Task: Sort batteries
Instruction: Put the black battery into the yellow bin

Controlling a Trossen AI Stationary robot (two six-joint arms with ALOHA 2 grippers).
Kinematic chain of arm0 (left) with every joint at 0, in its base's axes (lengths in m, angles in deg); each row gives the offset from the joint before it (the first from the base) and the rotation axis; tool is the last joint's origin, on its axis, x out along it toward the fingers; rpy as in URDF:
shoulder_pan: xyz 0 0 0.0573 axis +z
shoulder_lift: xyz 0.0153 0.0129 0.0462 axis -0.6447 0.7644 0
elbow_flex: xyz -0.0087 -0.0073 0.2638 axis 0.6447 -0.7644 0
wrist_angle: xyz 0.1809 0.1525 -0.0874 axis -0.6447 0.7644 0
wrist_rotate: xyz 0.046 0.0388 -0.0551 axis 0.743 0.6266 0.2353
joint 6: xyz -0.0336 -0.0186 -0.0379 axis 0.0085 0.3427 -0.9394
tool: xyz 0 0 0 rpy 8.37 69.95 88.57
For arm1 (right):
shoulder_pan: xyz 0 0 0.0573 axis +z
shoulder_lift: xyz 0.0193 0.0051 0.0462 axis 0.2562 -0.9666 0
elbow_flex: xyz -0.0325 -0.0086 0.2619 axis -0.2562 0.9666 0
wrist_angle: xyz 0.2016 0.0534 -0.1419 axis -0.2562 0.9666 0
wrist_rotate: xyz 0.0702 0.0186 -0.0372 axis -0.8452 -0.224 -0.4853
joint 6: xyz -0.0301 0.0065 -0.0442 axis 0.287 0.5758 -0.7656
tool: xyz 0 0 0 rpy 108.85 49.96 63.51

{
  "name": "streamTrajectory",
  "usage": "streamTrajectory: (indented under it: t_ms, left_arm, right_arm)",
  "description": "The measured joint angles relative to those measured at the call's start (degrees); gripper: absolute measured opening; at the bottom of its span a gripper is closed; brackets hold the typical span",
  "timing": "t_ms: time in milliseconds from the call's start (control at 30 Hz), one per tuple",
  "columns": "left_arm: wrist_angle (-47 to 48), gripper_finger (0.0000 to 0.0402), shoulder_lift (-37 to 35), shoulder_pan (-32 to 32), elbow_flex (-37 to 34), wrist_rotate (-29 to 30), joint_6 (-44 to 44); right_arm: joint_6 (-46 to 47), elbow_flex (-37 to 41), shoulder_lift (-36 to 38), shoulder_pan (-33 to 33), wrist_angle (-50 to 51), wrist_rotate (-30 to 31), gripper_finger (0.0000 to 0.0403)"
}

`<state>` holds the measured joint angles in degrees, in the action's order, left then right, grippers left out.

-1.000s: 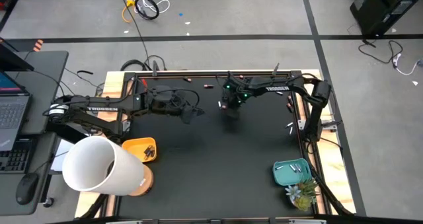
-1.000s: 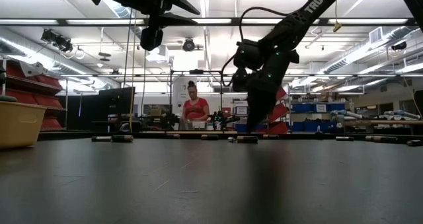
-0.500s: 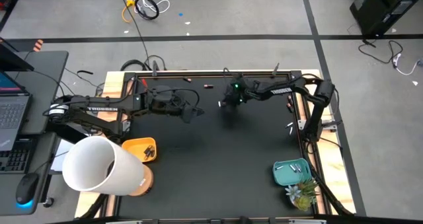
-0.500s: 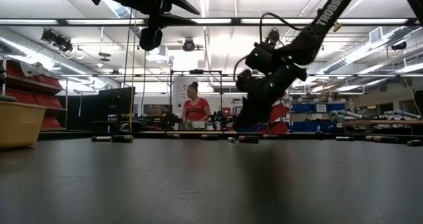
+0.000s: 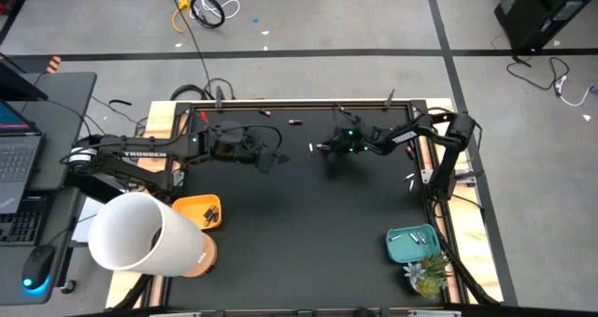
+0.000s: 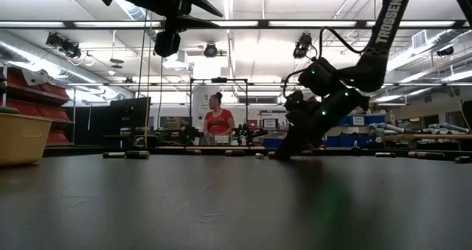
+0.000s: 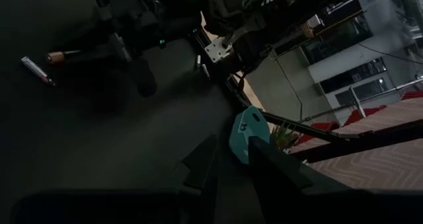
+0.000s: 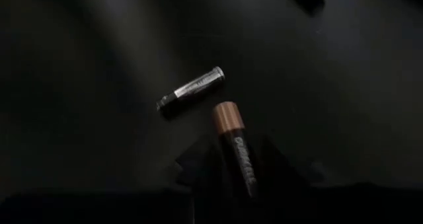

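Observation:
On the black mat lie two batteries: a silver one [image 8: 192, 90] and a dark one with a copper end [image 8: 234, 145]. My right gripper [image 8: 238, 168] slants down to the mat at its far middle [image 5: 322, 147], open, one finger on each side of the dark battery. The copper end sticks out past the fingertips. My left gripper [image 5: 276, 158] hovers above the mat to the left, open and empty [image 7: 231, 151]. More batteries lie near the far edge [image 5: 294, 122] and the right edge [image 5: 409, 179]. My right gripper has its fingers [image 8: 284, 161] along both long sides of the dark battery's body [image 8: 241, 161], slanting down from the table's right. The battery lies flat on the mat. I cannot tell whether the fingers touch it.
A yellow bin [image 5: 198, 211] holding batteries stands at the near left beside a big white cylinder [image 5: 140, 233]. A teal tray [image 5: 411, 244] and a small plant [image 5: 425, 275] sit at the near right. A person [image 6: 217, 121] stands far behind the table.
My right gripper has come down from above the mat to its surface and tipped from steeply downward to a slant. Its wrist has swung toward the table's right edge.

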<state>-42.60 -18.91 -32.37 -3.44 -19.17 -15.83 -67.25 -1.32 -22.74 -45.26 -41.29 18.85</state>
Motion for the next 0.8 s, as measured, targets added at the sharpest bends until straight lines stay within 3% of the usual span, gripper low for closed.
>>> streamTrajectory:
  t_ms: [200, 500, 800]
  left_arm:
    - [-0.04, 0.0096, 0.00, 0.00, 0.00, 0.00, -0.24]
    - [-0.11, 0.0096, 0.00, 0.00, 0.00, 0.00, -0.24]
    - [-0.28, 0.0096, 0.00, 0.00, 0.00, -0.48, 0.07]
  right_arm:
    - [-2.46, -0.47, -0.09, 0.91, 0.89, 1.14, 0.0029]
    - [-2.11, -0.66, 0.86, 1.49, 1.56, 1.47, 0.0028]
    - [-1.80, -0.39, 6.70, 1.84, 4.37, 0.98, 0.0028]
